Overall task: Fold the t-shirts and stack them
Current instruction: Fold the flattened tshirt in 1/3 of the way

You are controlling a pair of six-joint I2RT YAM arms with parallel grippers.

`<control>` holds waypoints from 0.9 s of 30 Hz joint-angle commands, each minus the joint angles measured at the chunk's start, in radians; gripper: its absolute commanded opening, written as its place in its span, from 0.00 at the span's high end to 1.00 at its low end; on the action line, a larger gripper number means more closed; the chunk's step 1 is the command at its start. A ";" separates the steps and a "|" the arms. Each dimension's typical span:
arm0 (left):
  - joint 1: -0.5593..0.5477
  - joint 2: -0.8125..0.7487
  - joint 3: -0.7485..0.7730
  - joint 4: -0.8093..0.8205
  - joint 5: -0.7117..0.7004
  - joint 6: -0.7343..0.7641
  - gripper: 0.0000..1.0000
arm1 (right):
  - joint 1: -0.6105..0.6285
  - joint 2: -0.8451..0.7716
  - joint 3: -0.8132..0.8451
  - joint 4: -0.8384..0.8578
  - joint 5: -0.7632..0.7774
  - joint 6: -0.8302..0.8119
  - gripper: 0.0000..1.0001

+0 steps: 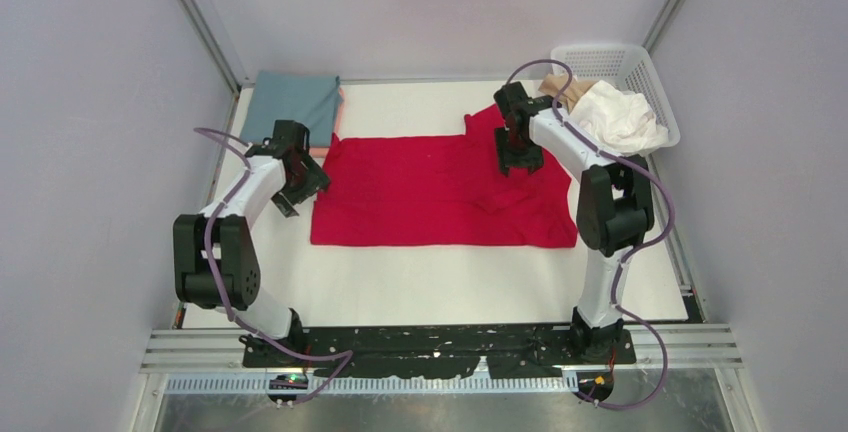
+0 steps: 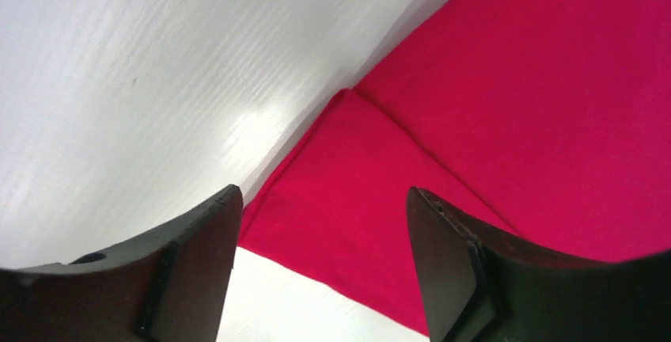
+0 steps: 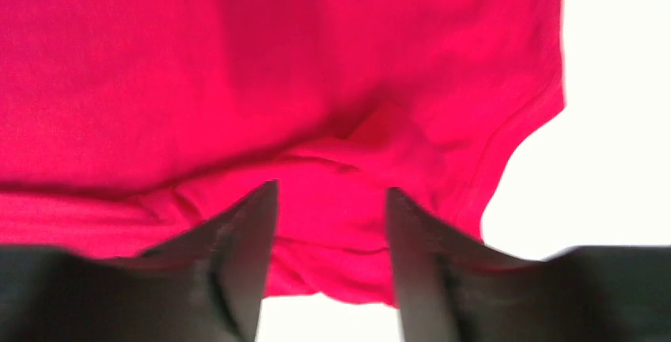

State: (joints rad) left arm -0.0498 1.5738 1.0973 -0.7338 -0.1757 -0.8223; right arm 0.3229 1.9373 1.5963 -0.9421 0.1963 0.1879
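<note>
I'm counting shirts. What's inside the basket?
A crumpled white shirt fills the basket and spills over its rim, with a beige shirt bunched beside it. Anything underneath them is covered.

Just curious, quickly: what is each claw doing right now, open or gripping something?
Left gripper: open, holding nothing, above a corner of the red t-shirt.
Right gripper: open, straddling bunched red cloth.

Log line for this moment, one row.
red shirt: spread out | left gripper: open, at its left edge | right gripper: open, over its far-right part | grey-teal shirt: folded, far-left corner
</note>
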 commanded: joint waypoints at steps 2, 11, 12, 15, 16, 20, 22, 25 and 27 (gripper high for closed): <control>0.007 -0.044 0.088 -0.024 -0.057 0.033 0.03 | -0.018 0.043 0.162 0.081 0.127 0.014 0.23; -0.008 -0.143 -0.011 0.067 0.185 0.103 0.00 | -0.011 -0.382 -0.381 0.356 -0.233 0.085 0.05; -0.016 -0.146 -0.027 0.087 0.218 0.108 0.00 | -0.011 -0.415 -0.458 0.380 -0.300 0.095 0.05; -0.045 -0.143 -0.057 0.110 0.259 0.118 0.00 | -0.011 -0.435 -0.547 0.465 -0.358 0.138 0.05; -0.051 -0.143 -0.068 0.117 0.270 0.122 0.00 | -0.011 -0.431 -0.572 0.499 -0.388 0.145 0.05; -0.066 -0.129 -0.126 0.202 0.332 0.117 0.00 | -0.012 -0.383 -0.605 0.543 -0.417 0.166 0.05; -0.069 -0.100 -0.144 0.252 0.387 0.114 0.00 | -0.012 -0.368 -0.632 0.564 -0.412 0.173 0.05; -0.070 -0.052 -0.147 0.273 0.389 0.107 0.00 | -0.012 -0.342 -0.665 0.625 -0.416 0.175 0.05; -0.069 -0.033 -0.149 0.273 0.371 0.108 0.01 | -0.012 -0.313 -0.668 0.679 -0.404 0.179 0.05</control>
State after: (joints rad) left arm -0.1181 1.5059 0.9558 -0.5419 0.1623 -0.7231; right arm 0.3077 1.5906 0.9367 -0.4110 -0.1940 0.3443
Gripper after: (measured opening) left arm 0.994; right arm 0.954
